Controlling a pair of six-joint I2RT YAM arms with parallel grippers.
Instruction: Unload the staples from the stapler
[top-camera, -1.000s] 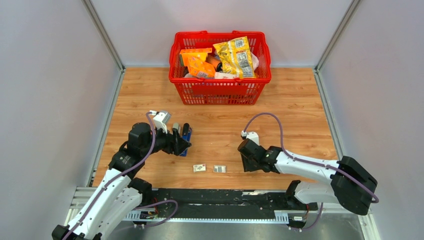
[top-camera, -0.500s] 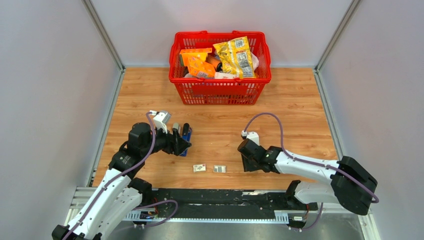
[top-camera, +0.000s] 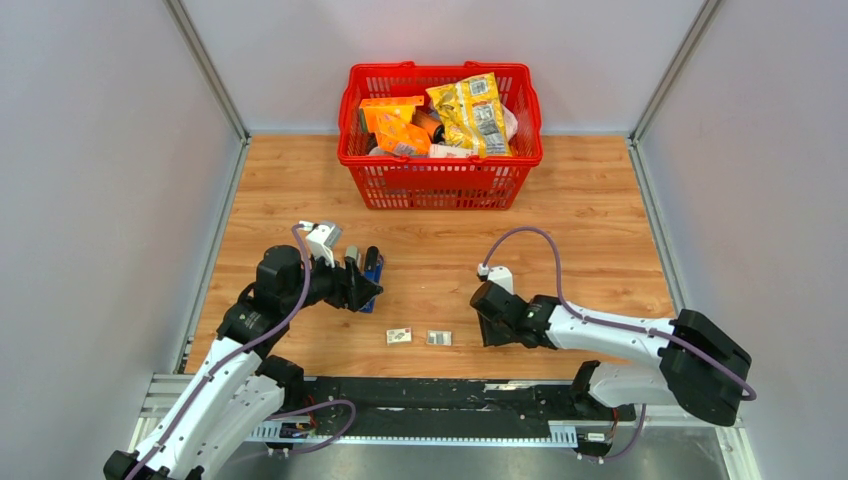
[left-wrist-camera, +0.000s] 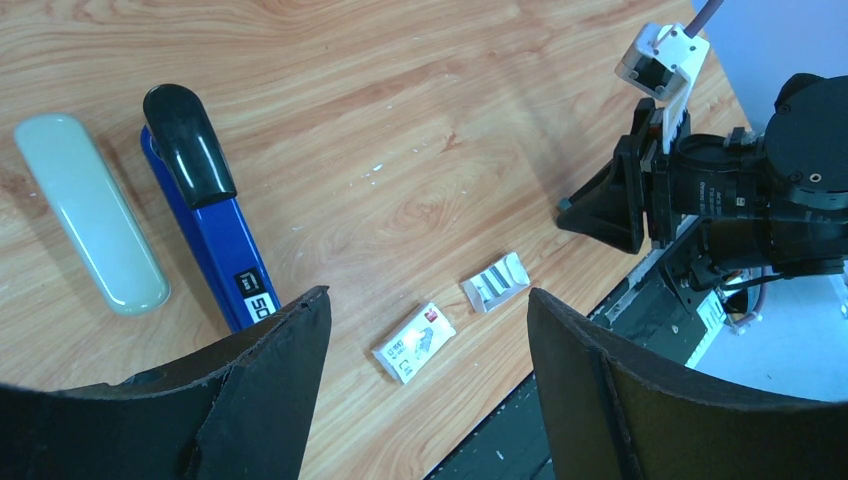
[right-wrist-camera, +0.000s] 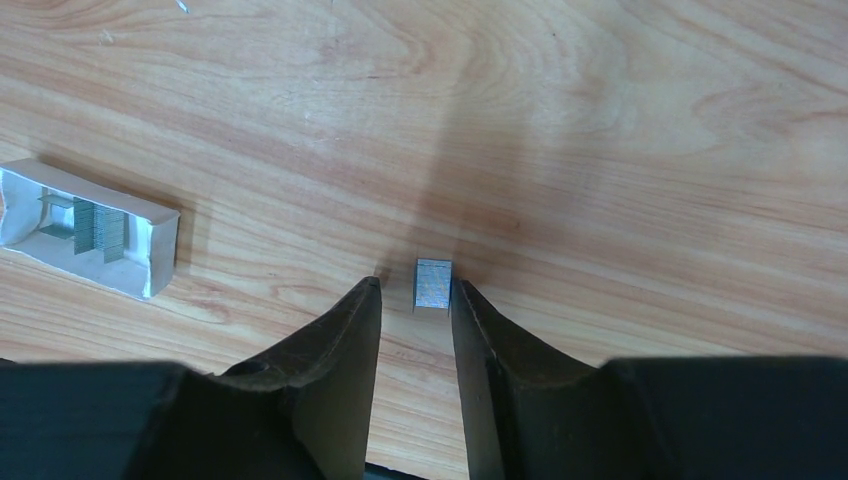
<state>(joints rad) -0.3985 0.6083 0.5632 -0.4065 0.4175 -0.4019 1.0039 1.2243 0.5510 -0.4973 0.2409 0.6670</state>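
Note:
The stapler (left-wrist-camera: 215, 245), blue with a black top end, lies flat on the wooden table, near my left gripper (left-wrist-camera: 428, 296), which is open and empty above the table. In the top view the stapler (top-camera: 372, 270) lies just off the left gripper (top-camera: 372, 291). A small grey strip of staples (right-wrist-camera: 432, 284) lies on the wood at the tips of my right gripper (right-wrist-camera: 415, 288). It rests against the right fingertip (right-wrist-camera: 462, 295); the jaws stand a narrow gap apart, wider than the strip. In the top view the right gripper (top-camera: 487, 336) is low over the table.
A pale oblong piece (left-wrist-camera: 90, 240) lies beside the stapler. A white tag (left-wrist-camera: 413, 343) and an open white box (right-wrist-camera: 90, 228) holding grey staples lie near the front edge. A red basket (top-camera: 440, 165) of packets stands at the back. Grey walls stand either side.
My right arm has shifted slightly left, toward the small white box. The left arm and the stapler have not moved.

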